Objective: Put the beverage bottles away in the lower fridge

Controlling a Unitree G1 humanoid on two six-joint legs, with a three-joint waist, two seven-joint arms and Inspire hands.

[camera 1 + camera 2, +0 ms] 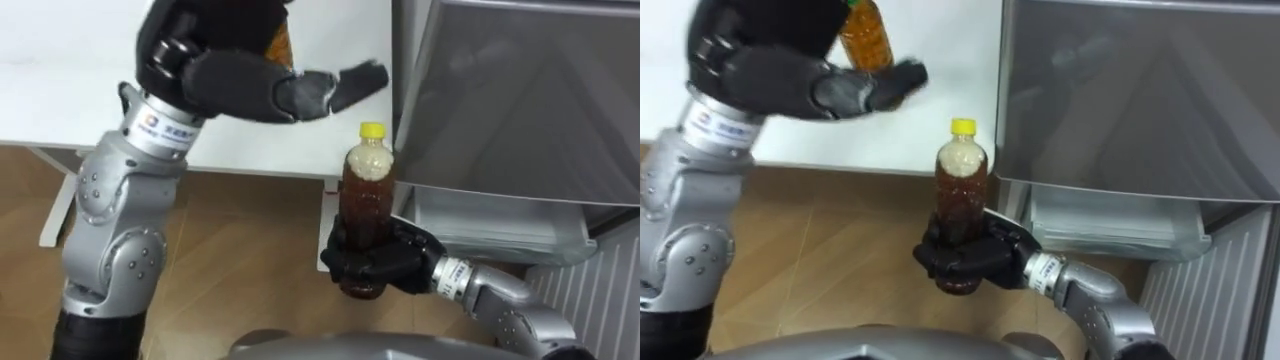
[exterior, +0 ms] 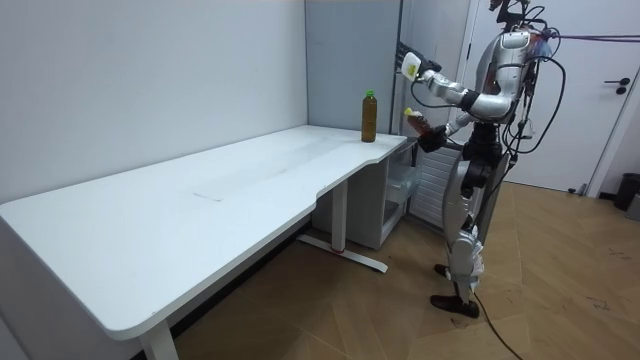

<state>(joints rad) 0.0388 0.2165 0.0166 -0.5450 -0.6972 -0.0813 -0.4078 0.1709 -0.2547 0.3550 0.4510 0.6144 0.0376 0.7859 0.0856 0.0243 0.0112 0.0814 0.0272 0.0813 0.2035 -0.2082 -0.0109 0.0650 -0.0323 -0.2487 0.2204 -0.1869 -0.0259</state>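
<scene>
Left eye view: the right hand (image 1: pixel 398 266) grips a yellow-capped bottle (image 1: pixel 367 188) upright, beside the fridge (image 1: pixel 520 100). The left hand (image 1: pixel 250 85) is raised, its fingers straight.

Room view: a second bottle (image 2: pixel 369 116) stands on the table (image 2: pixel 200 200).

Right eye view: the fridge's lower drawer (image 1: pixel 1110 225) is right of the held bottle.

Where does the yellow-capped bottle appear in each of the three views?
Left eye view: lower centre, the yellow-capped bottle upright in the right robot hand.
Right eye view: centre, in the same grip.
Room view: upper right, held before the robot's torso.
Shared landmark: the white table, whose corner lies near the bottle.
</scene>
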